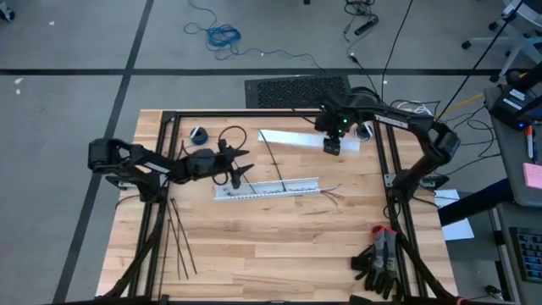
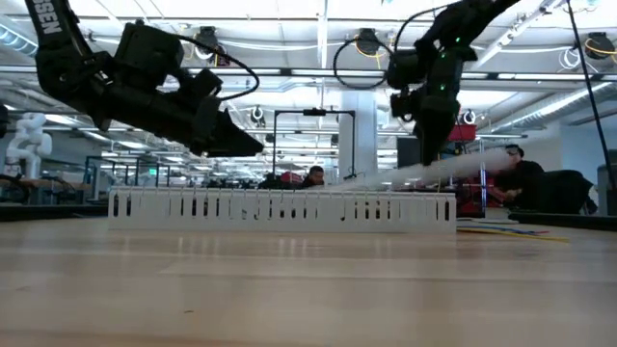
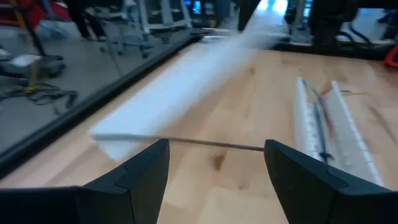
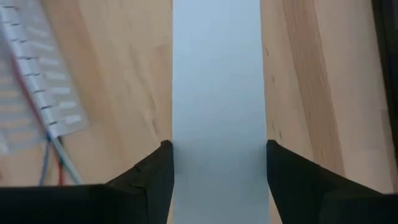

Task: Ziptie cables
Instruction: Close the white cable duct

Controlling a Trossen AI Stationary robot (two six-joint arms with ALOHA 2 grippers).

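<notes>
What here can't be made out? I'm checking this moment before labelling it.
- Cables: high view shows only the thin tips; the slotted duct hides the rest.
- Right gripper: its wrist view doesn't show whether it pinches the white strip.
- White strip: blurred in the left wrist view.

We find the duct [image 1: 267, 188] lying lengthwise at the middle of the table [image 1: 279, 254], with the cables [image 1: 326, 194] in it and their ends running out of its right end onto the table; behind the duct lies the cover [image 1: 292, 139], slanting toward the table's far right; one ziptie [image 1: 272, 160] lies between cover and duct; further zipties [image 1: 176, 237] lie on the near left part of the table; gloves [image 1: 383, 258] rest at the near right corner; the left gripper [image 1: 240, 166] sits above the duct's left part; the right gripper [image 1: 331, 145] straddles the cover's right end.
</notes>
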